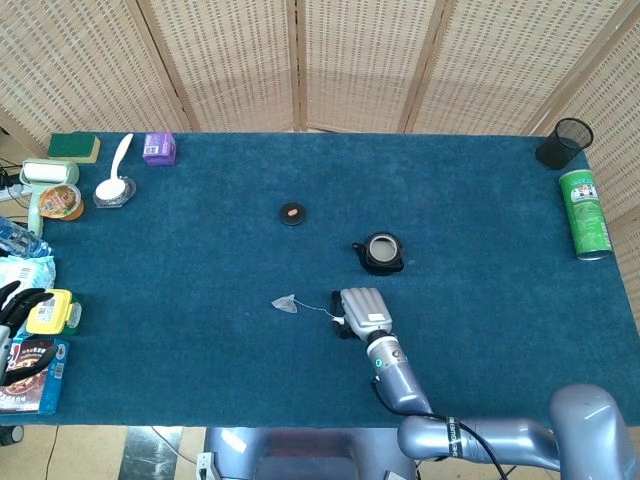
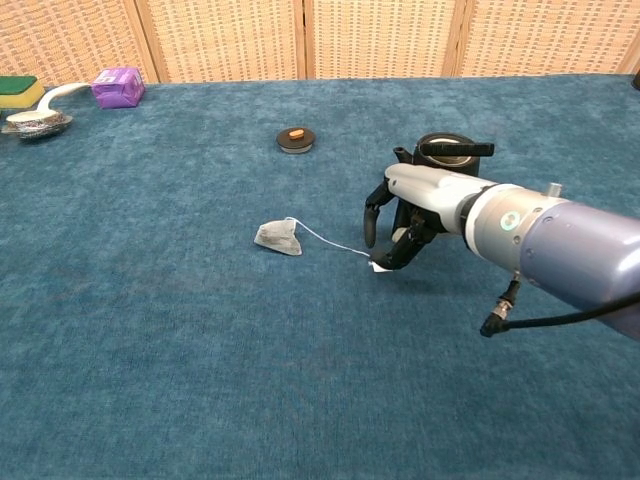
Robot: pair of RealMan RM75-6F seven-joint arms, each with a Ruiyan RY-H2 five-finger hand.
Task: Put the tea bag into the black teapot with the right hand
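Observation:
The tea bag [image 1: 285, 303] [image 2: 278, 237] lies flat on the blue cloth, its string running right to a small white tag [image 2: 379, 266]. My right hand [image 1: 360, 310] [image 2: 405, 215] is low over that tag, palm down, thumb tip at it and the curled fingers standing apart behind the thumb. The tag still lies on the cloth. The black teapot [image 1: 381, 252] [image 2: 445, 150] stands open-topped just behind the hand. My left hand [image 1: 15, 303] rests at the table's left edge, holding nothing.
The teapot's black lid [image 1: 292, 213] [image 2: 295, 139] lies behind the tea bag. A purple box [image 1: 159, 148], a white spoon [image 1: 115, 170] and a sponge [image 1: 74, 146] sit far left; snack packs [image 1: 45, 340] lie by the left hand. A green can [image 1: 585, 212] and black cup [image 1: 565, 143] are far right.

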